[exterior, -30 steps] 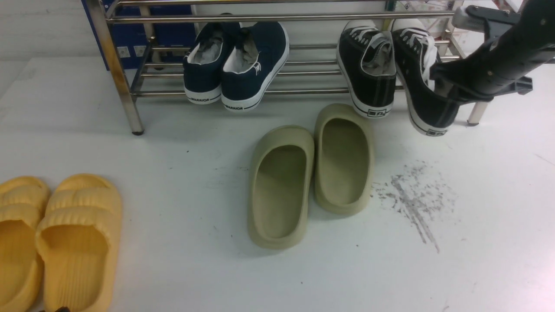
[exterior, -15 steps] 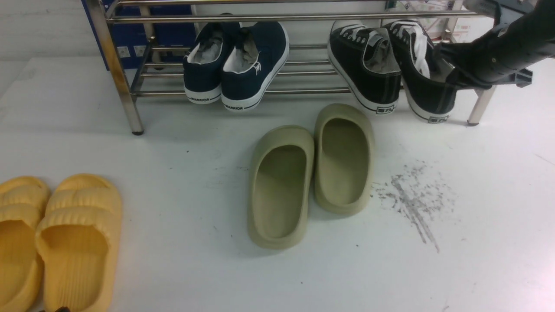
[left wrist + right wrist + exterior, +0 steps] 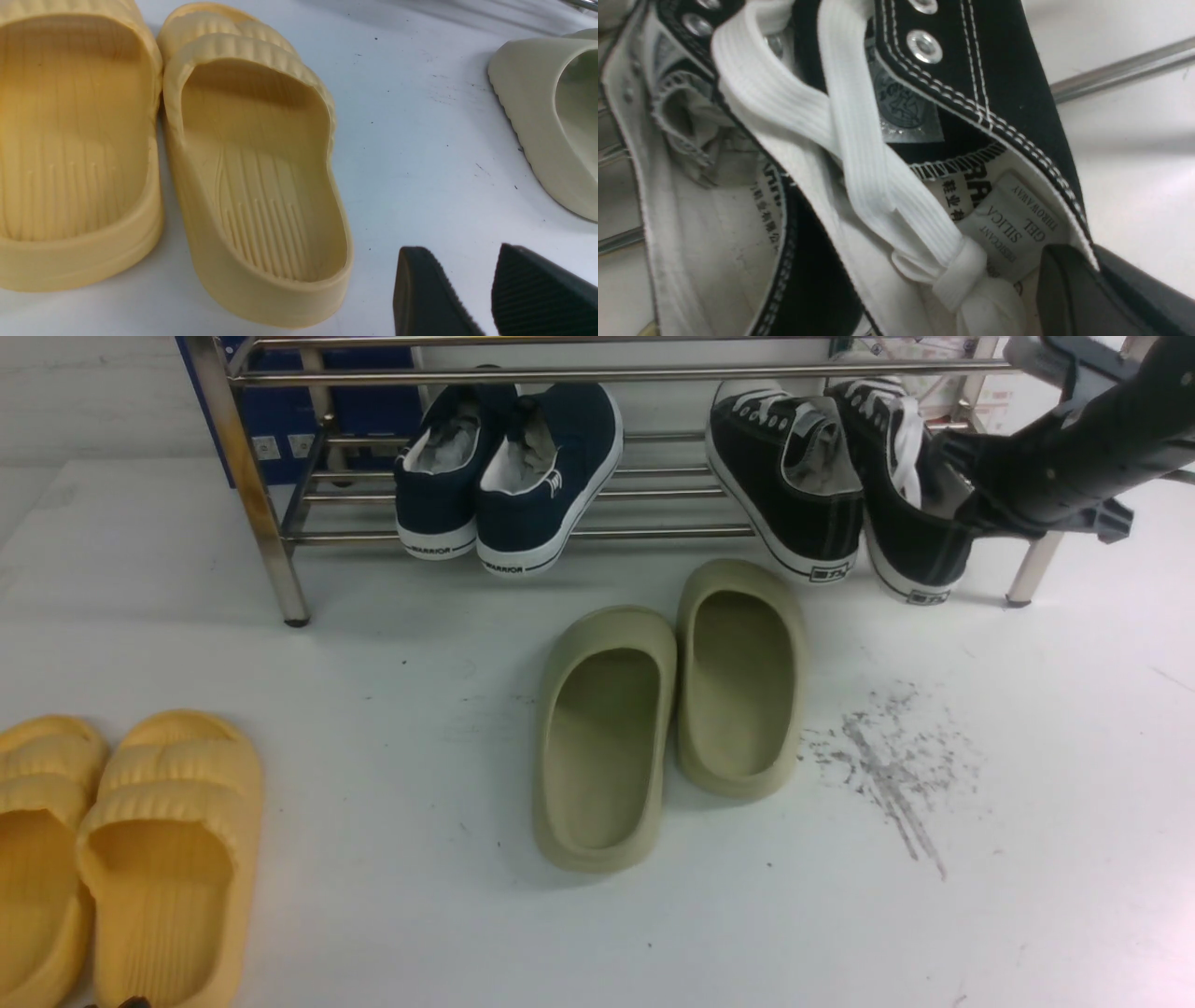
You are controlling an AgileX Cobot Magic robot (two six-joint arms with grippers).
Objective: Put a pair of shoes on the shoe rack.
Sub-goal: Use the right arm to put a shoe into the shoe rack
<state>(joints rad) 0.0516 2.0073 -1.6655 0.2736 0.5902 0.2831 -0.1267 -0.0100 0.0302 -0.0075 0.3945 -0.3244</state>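
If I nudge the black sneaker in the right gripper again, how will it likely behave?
The black sneaker probably flexes at its thin canvas collar, pinched by the right gripper. Its heel overhangs the rack's front bar, so it may tip or pivot.

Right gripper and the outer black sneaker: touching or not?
Touching: the right wrist view shows the right gripper pinching the black sneaker's side wall.

Two yellow slippers (image 3: 261,186) side by side on white tabletop (image 3: 402,177).
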